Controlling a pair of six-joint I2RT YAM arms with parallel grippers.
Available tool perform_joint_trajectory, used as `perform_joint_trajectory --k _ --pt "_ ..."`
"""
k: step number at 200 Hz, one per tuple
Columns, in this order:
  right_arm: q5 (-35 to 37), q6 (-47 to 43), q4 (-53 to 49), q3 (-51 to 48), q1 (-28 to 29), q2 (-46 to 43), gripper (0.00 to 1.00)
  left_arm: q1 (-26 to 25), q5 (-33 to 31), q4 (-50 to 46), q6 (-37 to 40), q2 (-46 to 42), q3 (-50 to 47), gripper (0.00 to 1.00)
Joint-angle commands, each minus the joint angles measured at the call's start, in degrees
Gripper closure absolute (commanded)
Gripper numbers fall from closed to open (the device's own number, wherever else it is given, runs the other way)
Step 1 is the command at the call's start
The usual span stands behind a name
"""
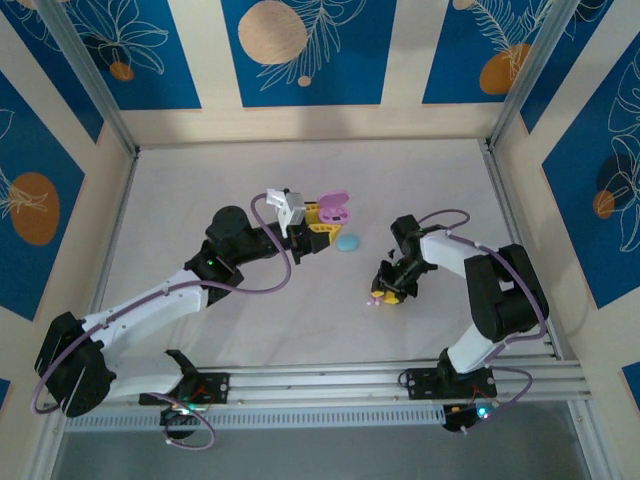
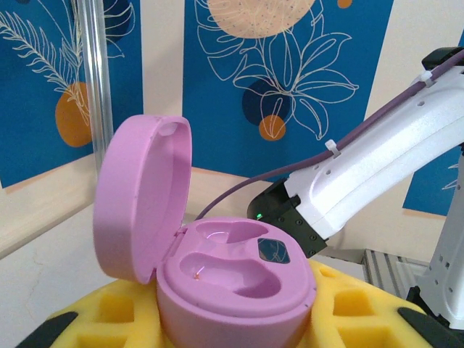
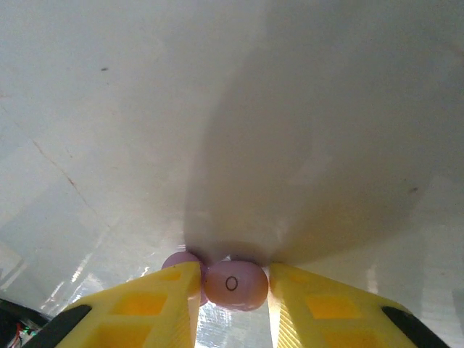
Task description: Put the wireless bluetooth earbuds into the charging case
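Right wrist view: one pink earbud (image 3: 233, 285) sits between the closing yellow fingers (image 3: 145, 308) of the right gripper (image 3: 233, 272), on the white worktop (image 3: 217, 109), right of its middle. A second pink earbud (image 3: 177, 262) touches it, half hidden behind one finger.

Step in hand, as judged: pickup. The next move calls for a lift and a carry to the open pink charging case (image 2: 232, 279). Both its wells are empty, and it is clamped in the left gripper (image 1: 325, 220) over mid-worktop.

Whether the earbud has cleared the surface: not yet.
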Motion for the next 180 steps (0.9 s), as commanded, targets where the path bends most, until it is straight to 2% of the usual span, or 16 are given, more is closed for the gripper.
perform_joint_trajectory --k 1,63,115,180 --pt "1.10 -0.01 -0.53 2.08 0.97 1.40 0.69 -0.74 -0.29 0.10 0.66 -0.72 0.58 0.70" --pt "3.76 -2.52 -1.72 4.96 2.21 3.50 0.75 -0.76 -0.53 -0.47 0.89 -1.01 0.52 0.70" --pt "8.86 -6.07 -4.87 7.69 3.75 5.25 0.76 -0.74 -0.53 -0.61 0.90 -1.32 0.60 0.70" --pt "15.56 -10.81 -8.56 9.04 4.36 5.21 0.71 -0.73 -0.18 -0.63 0.81 -1.36 0.51 0.70"
